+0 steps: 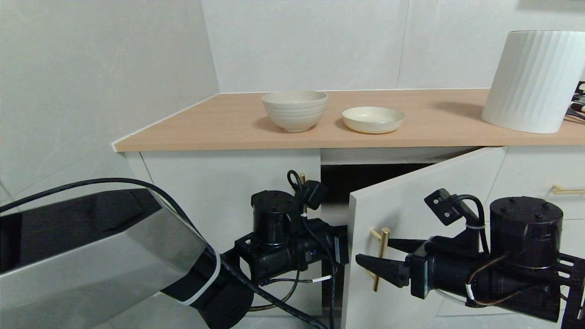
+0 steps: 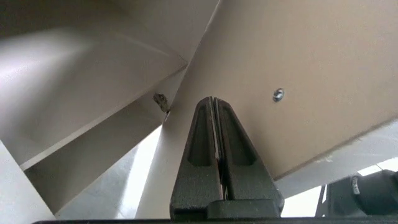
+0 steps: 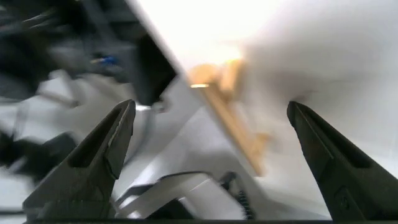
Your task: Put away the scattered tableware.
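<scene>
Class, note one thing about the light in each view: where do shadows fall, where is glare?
Head view: the bowl, the dish and the white ribbed container throw soft shadows leftward on the counter; the cabinet opening is dark. Left wrist view: the shut left fingers stand dark against the paler door. Right wrist view: glare washes out the door around the brass handle.

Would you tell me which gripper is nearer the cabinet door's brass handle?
Right. The right gripper sits open at the brass handle; the left gripper is behind the cabinet door, at its inner face.
</scene>
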Motion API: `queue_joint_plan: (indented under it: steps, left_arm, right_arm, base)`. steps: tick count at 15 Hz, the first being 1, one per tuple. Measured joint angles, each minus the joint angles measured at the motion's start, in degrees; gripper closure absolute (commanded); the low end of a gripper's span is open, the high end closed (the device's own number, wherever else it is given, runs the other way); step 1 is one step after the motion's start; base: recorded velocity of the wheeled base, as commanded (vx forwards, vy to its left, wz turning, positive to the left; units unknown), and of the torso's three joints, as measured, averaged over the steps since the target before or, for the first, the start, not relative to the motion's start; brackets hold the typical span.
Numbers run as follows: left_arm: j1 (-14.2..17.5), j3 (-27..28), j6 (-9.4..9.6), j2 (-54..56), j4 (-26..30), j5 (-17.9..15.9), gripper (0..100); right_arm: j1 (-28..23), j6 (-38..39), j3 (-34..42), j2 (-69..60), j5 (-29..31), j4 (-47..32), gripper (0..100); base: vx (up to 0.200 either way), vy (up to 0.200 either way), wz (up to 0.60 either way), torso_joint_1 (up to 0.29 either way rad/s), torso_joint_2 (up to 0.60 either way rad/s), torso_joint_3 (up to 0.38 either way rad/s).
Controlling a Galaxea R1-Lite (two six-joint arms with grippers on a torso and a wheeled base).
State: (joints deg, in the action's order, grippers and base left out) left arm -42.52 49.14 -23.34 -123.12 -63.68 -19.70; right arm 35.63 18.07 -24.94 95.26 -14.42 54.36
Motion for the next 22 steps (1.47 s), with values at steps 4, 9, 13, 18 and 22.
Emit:
queue_joint_plan:
  steps: [4, 9, 13, 18, 22]
  left_arm:
    - [-0.3, -1.0, -0.11, 1.1, -0.4, -0.4, 100]
    - [-1.7, -1.1, -2.44, 1.5, -0.6, -0.3, 100]
    - [-2.4, -1.2, -2.41, 1.5, 0.4, -0.4, 100]
    - [-3.1, -0.4, -2.38, 1.6, 1.7, -0.3, 100]
    - [-3.1, 2.0, -2.38, 1.1, 3.5, -0.6, 100]
  right_arm:
    - [-1.7, -0.5, 2.7, -4.4, 1.6, -5.8, 0]
    - [-2.6, -0.6, 4.0, -18.4, -4.4, -23.0, 0]
    - [-2.5, -0.6, 4.2, -24.5, -5.9, -26.2, 0]
    - [-2.1, -0.6, 4.5, -25.8, -6.0, -26.3, 0]
    - [-2.0, -0.6, 4.6, -26.1, -6.0, -26.3, 0]
  base:
    - [0.0, 0.0, 0.0, 0.0, 0.0, 0.0]
    - [0.0, 0.0, 0.0, 0.0, 0.0, 0.0]
    - [0.0, 0.0, 0.0, 0.0, 0.0, 0.0]
    - [-0.12, 0.0, 0.0, 0.001, 0.0, -0.003]
    - [0.0, 0.0, 0.0, 0.0, 0.0, 0.0]
